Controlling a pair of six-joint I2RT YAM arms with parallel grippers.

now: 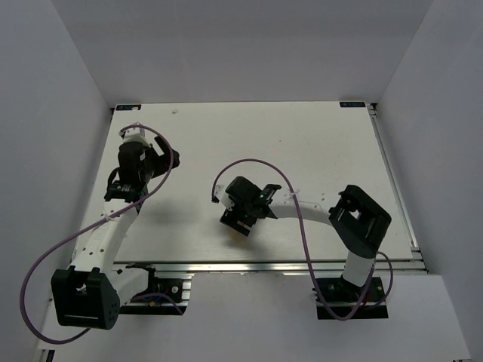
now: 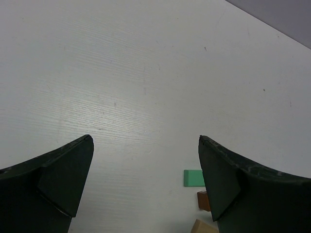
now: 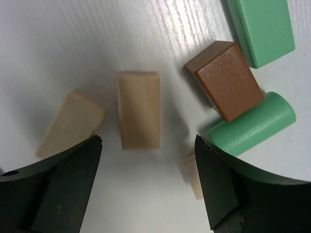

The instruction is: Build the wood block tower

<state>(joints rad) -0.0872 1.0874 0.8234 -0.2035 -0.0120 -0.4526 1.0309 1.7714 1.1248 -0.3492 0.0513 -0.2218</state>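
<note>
Wood block tower (image 1: 240, 232) is only loose pieces flat on the table (image 3: 48, 39), under your right gripper (image 3: 148, 143). Left gripper (image 2: 146, 141) hangs wide open, empty, well apart; right one is wide open and empty too. Centre on the upright-lying tan block (image 3: 139, 109) and close across its long sides, clear of the angled tan block (image 3: 70, 124) and the brown block (image 3: 226, 80).

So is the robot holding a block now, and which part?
Nothing. The left gripper and right gripper are both open; a tan block lies below the right one, untouched.

three tan blocks (image 3: 139, 109), one brown (image 3: 226, 80), two green (image 3: 262, 26)
</note>
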